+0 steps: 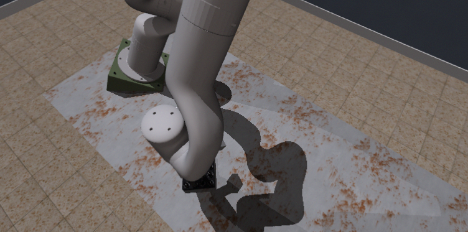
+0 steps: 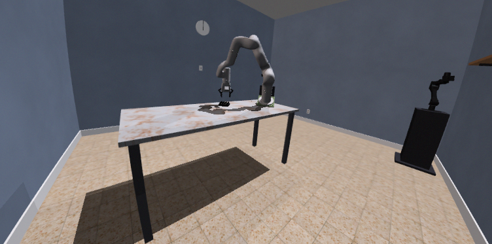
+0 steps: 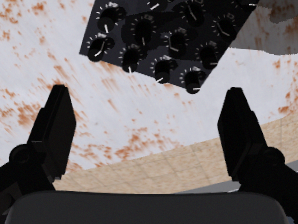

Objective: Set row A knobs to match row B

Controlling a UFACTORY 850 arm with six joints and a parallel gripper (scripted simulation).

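The knob box is a black square box with rows of black knobs with white lines. It stands on the table. In the wrist view it lies at the top, turned at an angle and partly cut off by the frame. My gripper is open and empty. It hangs above the table beside the box, not touching it. In the top view the arm hides most of the box. The knob lines can be seen in the wrist view.
The arm's green base stands at the table's rear. The table's edge runs just below the box in the wrist view, with the tiled floor beyond. A black stand with a small robot arm is at the right wall.
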